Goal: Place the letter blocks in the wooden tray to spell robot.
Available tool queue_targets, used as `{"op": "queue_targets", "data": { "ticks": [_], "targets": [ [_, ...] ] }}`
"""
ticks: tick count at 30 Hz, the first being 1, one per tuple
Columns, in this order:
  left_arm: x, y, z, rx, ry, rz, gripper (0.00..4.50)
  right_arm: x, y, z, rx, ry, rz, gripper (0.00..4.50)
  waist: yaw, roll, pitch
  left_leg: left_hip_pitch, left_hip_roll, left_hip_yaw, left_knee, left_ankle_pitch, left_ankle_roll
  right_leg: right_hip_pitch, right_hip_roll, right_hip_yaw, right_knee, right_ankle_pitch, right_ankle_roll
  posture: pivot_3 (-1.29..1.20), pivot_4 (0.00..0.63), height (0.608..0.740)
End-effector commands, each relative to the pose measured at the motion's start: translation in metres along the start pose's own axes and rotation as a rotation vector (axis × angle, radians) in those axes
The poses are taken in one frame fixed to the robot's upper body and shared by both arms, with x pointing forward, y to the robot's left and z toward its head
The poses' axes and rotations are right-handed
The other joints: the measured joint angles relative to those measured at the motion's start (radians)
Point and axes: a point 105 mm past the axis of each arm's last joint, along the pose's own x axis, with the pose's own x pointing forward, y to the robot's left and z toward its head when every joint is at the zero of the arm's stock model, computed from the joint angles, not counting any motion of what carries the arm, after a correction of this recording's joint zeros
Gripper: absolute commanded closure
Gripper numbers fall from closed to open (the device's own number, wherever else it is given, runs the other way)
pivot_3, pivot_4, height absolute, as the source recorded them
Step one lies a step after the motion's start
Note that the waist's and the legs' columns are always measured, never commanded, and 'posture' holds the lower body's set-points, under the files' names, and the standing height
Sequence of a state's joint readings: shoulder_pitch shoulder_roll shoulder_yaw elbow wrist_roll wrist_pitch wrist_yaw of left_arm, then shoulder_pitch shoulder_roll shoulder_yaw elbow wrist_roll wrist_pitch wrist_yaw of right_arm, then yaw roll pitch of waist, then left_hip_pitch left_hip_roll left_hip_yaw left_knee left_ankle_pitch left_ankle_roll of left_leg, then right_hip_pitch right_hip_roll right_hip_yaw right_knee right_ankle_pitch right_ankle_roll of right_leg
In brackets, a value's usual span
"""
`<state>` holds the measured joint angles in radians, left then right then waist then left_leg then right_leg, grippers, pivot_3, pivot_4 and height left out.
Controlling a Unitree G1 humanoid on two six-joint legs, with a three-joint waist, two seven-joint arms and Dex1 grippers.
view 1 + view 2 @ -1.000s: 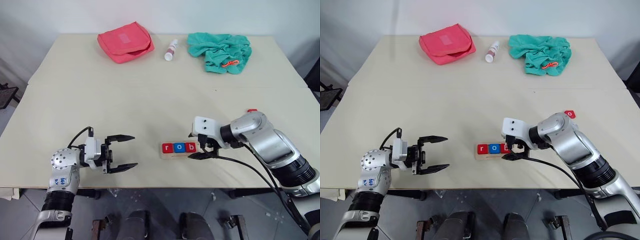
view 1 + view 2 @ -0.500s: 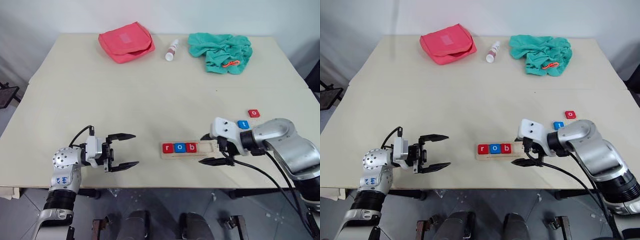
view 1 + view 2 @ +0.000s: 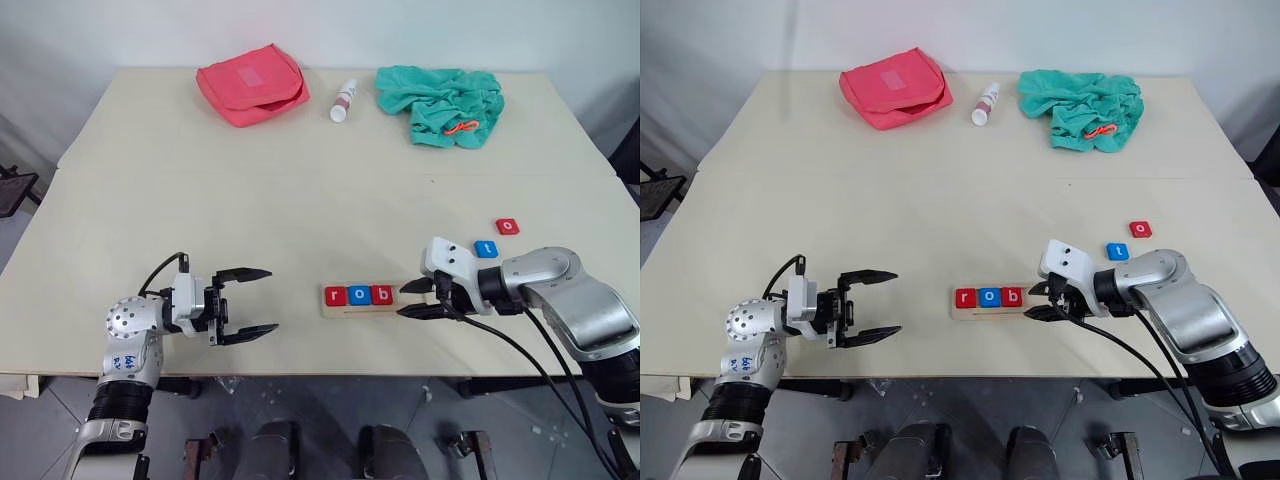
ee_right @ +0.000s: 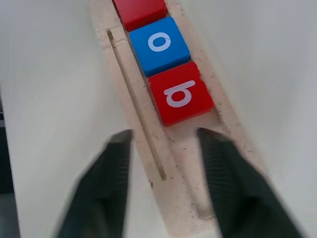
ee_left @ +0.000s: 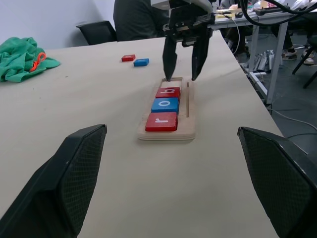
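While the right gripper point(image 3: 1044, 300) hangs over the bare right end of the wooden tray point(image 3: 992, 312), its two black fingers stand partly apart and grasp nothing; in the right wrist view they straddle the tray's empty strip just past the last tile. Three letter blocks lie in the tray, touching in a row: a red "r" point(image 3: 965, 298), a blue "o" point(image 3: 988, 297) and a red "b" point(image 3: 1011, 296). A narrow groove point(image 4: 135, 104) runs along the tray beside the row. The other two blocks lie flat on the table point(image 3: 890, 200), beyond the right forearm and well apart from the tray: a blue "t" point(image 3: 1118, 252) and, a little farther, a red "o" point(image 3: 1140, 229). The left gripper point(image 3: 874, 306) hovers above the near left part of the table, pointing toward the tray, its fingers spread wide and empty.

The table is pale beige with a seam across its width. Along its far edge lie a red pouch point(image 3: 895, 87), a small white bottle point(image 3: 985, 103) on its side and a crumpled teal cloth point(image 3: 1081, 108). A white wall point(image 3: 960, 30) rises behind. In the left wrist view a dark chair point(image 5: 97, 31) and a person's dark torso point(image 5: 138, 20) stand beyond the table's right edge.
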<state>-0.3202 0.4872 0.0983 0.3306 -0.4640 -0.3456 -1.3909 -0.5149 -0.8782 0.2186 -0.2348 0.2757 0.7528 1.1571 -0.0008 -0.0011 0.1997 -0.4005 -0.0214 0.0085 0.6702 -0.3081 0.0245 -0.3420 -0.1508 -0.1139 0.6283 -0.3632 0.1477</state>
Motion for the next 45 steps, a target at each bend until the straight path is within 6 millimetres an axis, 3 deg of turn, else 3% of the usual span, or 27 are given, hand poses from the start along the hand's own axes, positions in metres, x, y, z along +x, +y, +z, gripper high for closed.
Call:
{"op": "queue_targets", "data": {
  "ticks": [1, 3, 12, 25, 29, 35, 38, 42, 45],
  "targets": [
    [-0.002, 0.001, 0.005, 0.030, -0.001, 0.008, 0.00, -0.003, -0.002, 0.009, -0.036, -0.018, -0.015, 3.92, 0.000, 0.000, 0.000, 0.000, 0.000, 0.000, 0.000, 0.000, 0.000, 0.000, 0.000, 0.000, 0.000, 0.000, 0.000, 0.00, 0.150, 0.740],
    [-0.002, 0.000, 0.006, 0.029, -0.001, 0.009, 0.00, 0.000, -0.005, 0.006, -0.034, -0.006, -0.024, 4.46, 0.000, 0.000, 0.000, 0.000, 0.000, 0.000, 0.000, 0.000, 0.000, 0.000, 0.000, 0.000, 0.000, 0.000, 0.000, 0.00, 0.150, 0.740],
    [-0.005, 0.000, 0.006, 0.033, 0.006, 0.023, 0.00, 0.015, -0.012, -0.001, -0.033, 0.010, -0.039, 4.46, -0.001, 0.000, 0.000, 0.000, 0.000, 0.000, 0.000, 0.000, 0.000, 0.000, 0.000, 0.000, 0.000, 0.000, 0.000, 0.00, 0.150, 0.740],
    [-0.004, 0.003, 0.006, 0.037, 0.009, 0.029, 0.00, 0.024, -0.012, 0.007, -0.020, -0.037, -0.046, 4.46, -0.001, 0.000, 0.000, 0.000, 0.000, 0.000, 0.001, 0.000, 0.000, 0.000, 0.000, 0.000, 0.000, 0.000, 0.000, 0.00, 0.150, 0.740],
    [-0.003, 0.004, 0.006, 0.036, 0.008, 0.026, 0.00, 0.019, -0.015, 0.008, -0.025, -0.041, -0.072, 4.46, -0.001, 0.000, 0.000, 0.000, 0.000, 0.000, 0.001, 0.000, 0.000, 0.000, 0.000, 0.000, 0.000, 0.000, 0.000, 0.00, 0.150, 0.740],
    [-0.002, 0.006, 0.004, 0.028, 0.005, 0.016, 0.00, -0.013, -0.023, 0.015, 0.010, -0.090, -0.191, 4.46, 0.003, 0.000, 0.000, -0.001, 0.000, -0.001, 0.001, 0.000, 0.000, 0.000, 0.000, -0.001, 0.000, 0.000, 0.000, 0.00, 0.150, 0.740],
    [-0.002, 0.008, 0.002, 0.023, 0.004, 0.009, 0.00, -0.035, -0.029, 0.006, 0.076, -0.139, -0.297, 3.96, 0.005, 0.000, 0.000, -0.001, 0.000, -0.001, 0.001, 0.000, 0.000, 0.000, 0.000, -0.001, 0.001, 0.000, 0.000, 0.00, 0.150, 0.740],
    [-0.002, 0.010, 0.001, 0.020, 0.001, 0.007, 0.00, -0.056, -0.036, -0.009, 0.179, -0.188, -0.422, 2.62, 0.005, 0.000, 0.000, -0.001, -0.001, 0.000, 0.001, 0.000, 0.000, 0.000, 0.000, -0.001, 0.000, 0.000, 0.000, 0.00, 0.150, 0.740],
    [-0.002, 0.010, 0.000, 0.015, 0.000, 0.000, 0.00, -0.088, -0.043, -0.031, 0.231, -0.222, -0.632, 1.52, 0.011, 0.000, 0.000, -0.001, 0.000, -0.001, 0.001, 0.000, 0.000, 0.000, 0.000, -0.002, 0.001, 0.000, 0.000, 0.00, 0.150, 0.740]
  ]
}}
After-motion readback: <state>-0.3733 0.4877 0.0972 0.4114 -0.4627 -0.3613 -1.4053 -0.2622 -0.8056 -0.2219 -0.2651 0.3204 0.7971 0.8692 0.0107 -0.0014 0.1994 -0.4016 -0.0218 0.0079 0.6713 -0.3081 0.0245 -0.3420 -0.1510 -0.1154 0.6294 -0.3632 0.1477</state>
